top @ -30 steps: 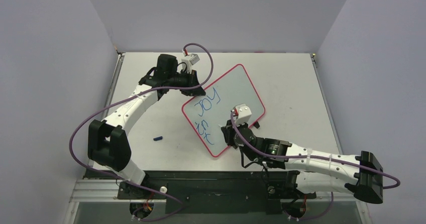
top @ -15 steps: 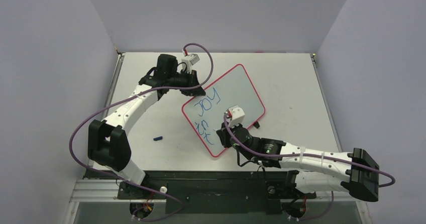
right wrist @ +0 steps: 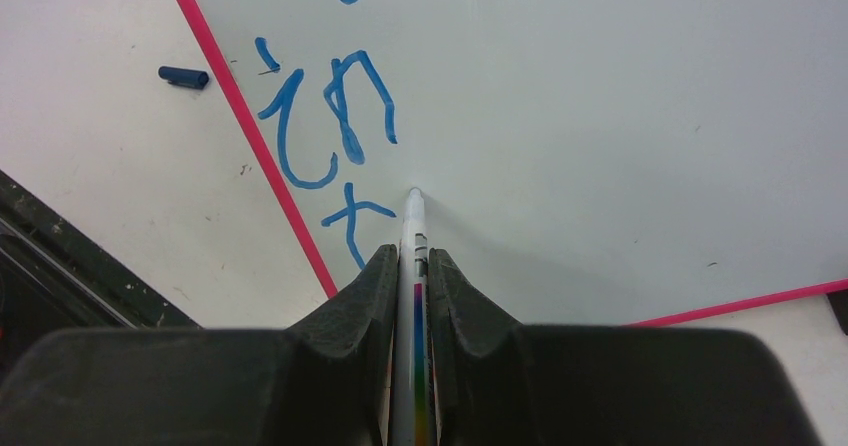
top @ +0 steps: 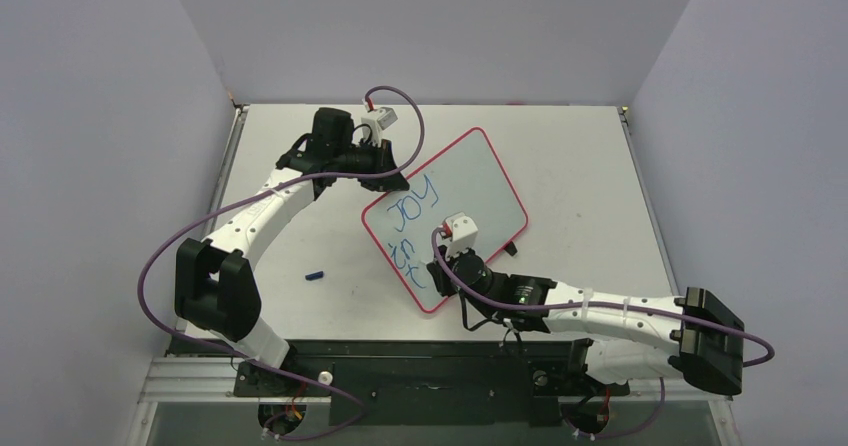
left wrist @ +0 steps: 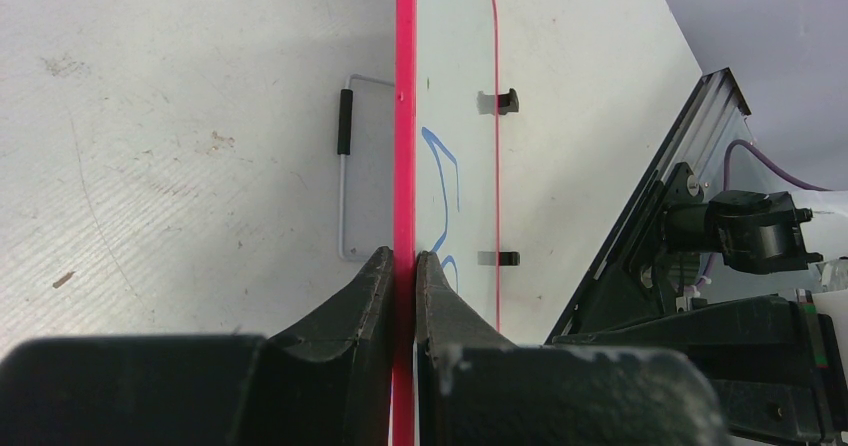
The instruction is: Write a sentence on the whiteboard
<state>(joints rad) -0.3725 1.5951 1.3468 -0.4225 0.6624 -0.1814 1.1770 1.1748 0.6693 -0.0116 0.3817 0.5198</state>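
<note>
- Right pincer (right wrist: 413,256) clenched a white marker (right wrist: 414,228), with the tip poised at the whiteboard (right wrist: 600,116) just beside the lower row of blue writing (right wrist: 340,106).
- Left pincer (left wrist: 403,258) was clamped on the board's red frame at its far-left edge. The board lay askew in the middle of the bench (top: 580,166), between the two arms.
- Whether the tip was actually touching the glossy surface could not be told from the wrist view.
- The marker sat thin between the jaws, so pressing too hard would likely push it back or twist it. Too little pressure would likely leave a faint or broken stroke.
- The hold on the frame was narrow. A sideways drag of the marker could pivot the board about that point and bend the letters.
- The tip stood near the frame's lower edge, so a long stroke that way could run off onto the bench.
- Fresh ink lay just beside the tip, and a careless sweep could smear it.
- The marker's blue cap (top: 316,275) lay on the bench well apart from the board, out of harm's way.
</note>
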